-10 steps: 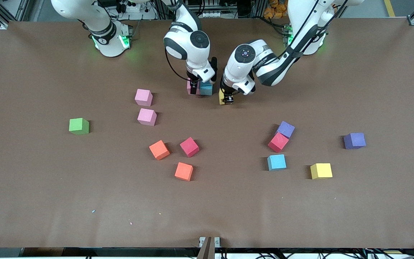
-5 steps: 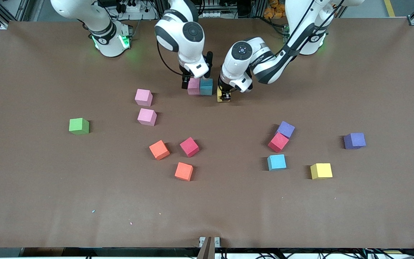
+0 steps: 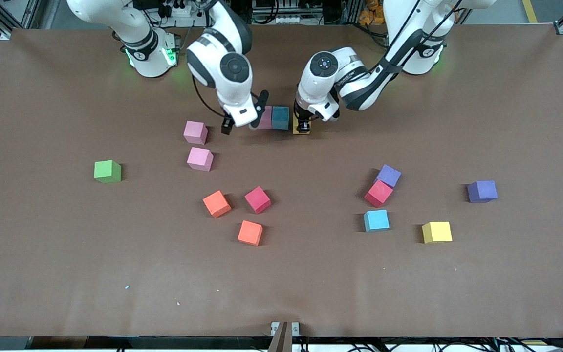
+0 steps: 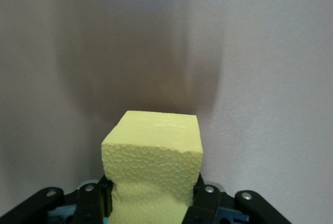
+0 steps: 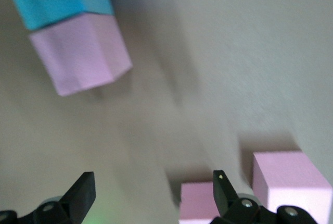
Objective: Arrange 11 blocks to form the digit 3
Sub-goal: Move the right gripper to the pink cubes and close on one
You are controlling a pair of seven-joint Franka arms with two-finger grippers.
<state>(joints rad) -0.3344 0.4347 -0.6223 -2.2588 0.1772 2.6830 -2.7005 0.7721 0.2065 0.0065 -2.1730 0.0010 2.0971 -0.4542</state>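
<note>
Brown matting is covering the whole table [image 3: 66, 274]. Near the arms' bases, a pink block [image 3: 265, 117] and a teal-blue block [image 3: 280, 117] are sitting side by side, touching. This pair is being taken as the landmark. Just beside the teal-blue block, toward the left arm's end, a yellow block [image 3: 298, 128] is being pinched between the fingers of the left gripper [image 3: 303, 128]; whether it is touching the table cannot be told. Beside the pink block, toward the right arm's end, the right gripper [image 3: 239, 126] is being held over bare matting with its fingers spread and nothing between them.

Two more pink cubes [image 3: 195, 132] [image 3: 200, 159] are lying past that gripper, nearer the front camera than the pair, and a lone green cube [image 3: 107, 171] is lying closer still to the right arm's end. Nearer the camera than the pair, two orange cubes [image 3: 216, 204] [image 3: 250, 232] and a crimson cube [image 3: 257, 200] are being shown loosely grouped. Toward the left arm's end, a lilac cube [image 3: 388, 175] is touching another crimson cube [image 3: 378, 193], with a light blue cube [image 3: 376, 220], a second yellow cube [image 3: 437, 232] and a purple cube [image 3: 482, 191] scattered near them.
</note>
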